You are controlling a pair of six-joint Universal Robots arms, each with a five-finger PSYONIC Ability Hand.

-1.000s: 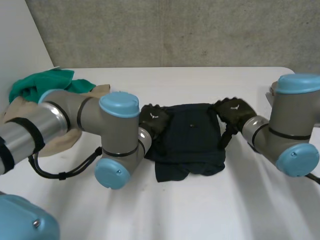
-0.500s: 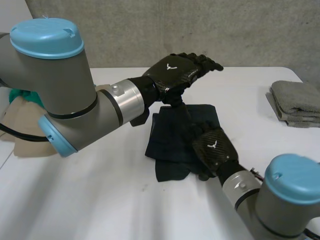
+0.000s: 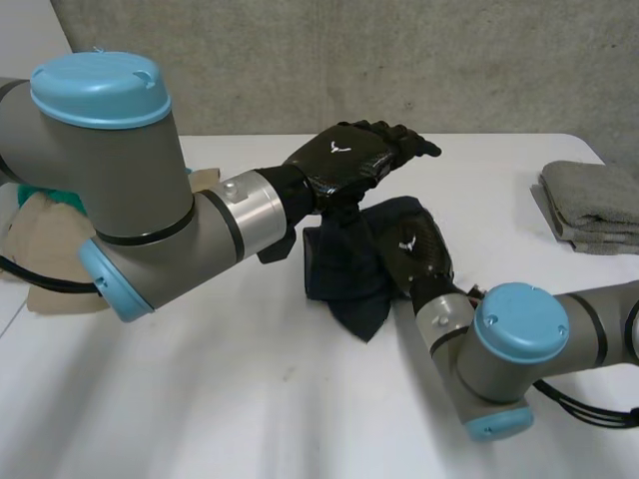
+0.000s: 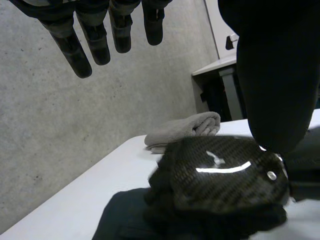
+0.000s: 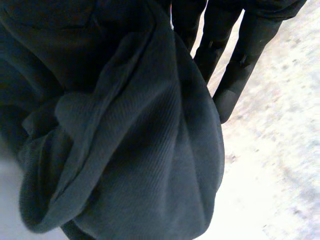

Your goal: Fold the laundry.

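Robot's right hand (image 3: 421, 257) pinches the bunched dark cloth (image 3: 344, 269) in its fingers to fold it while left hand (image 3: 344, 160) hovers clear, fingers spread

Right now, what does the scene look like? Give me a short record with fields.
garment: dark cloth, bunched mid-table, not yet neatly folded
left hand: hovers above the cloth, fingers straight
right hand: on the cloth's right side, cloth bunched under its palm; grip unclear
set aside: folded grey towel at the right; beige cloth at the left
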